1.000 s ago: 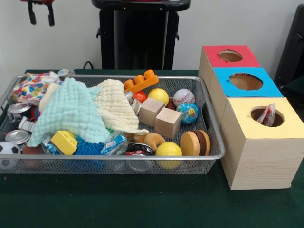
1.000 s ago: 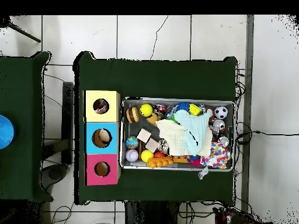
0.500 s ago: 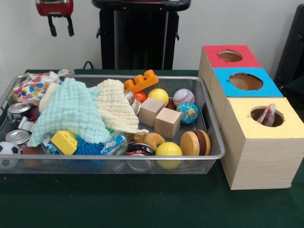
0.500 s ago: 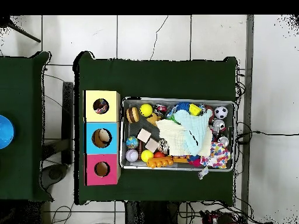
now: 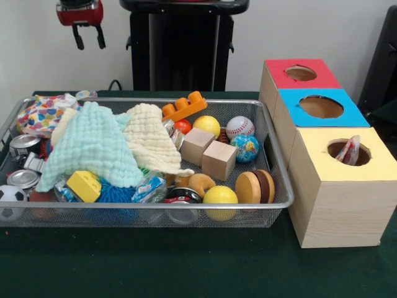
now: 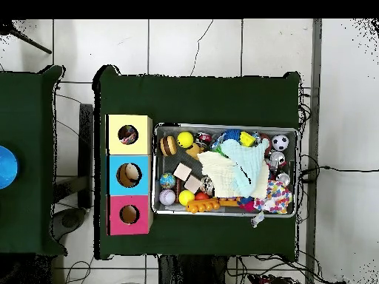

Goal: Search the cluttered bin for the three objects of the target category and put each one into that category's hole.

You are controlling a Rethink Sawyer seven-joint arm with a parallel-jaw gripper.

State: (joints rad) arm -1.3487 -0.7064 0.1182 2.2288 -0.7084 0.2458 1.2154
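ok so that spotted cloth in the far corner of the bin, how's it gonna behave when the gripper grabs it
The spotted cloth lies crumpled against the bin wall, so it is probably floppy and light. It would likely drape from a pinch rather than keep its shape. A trailing edge might snag the mesh or the can beside it.

The bin point(image 5: 273, 162) is silver wire mesh, a little shiny. The mint cloth point(image 5: 93, 146) and cream cloth point(image 5: 152, 139) look soft and waffled (rough weave). The two cubes point(image 5: 208, 152) are matt pale wood, the yellow-topped box point(image 5: 338, 208) also.
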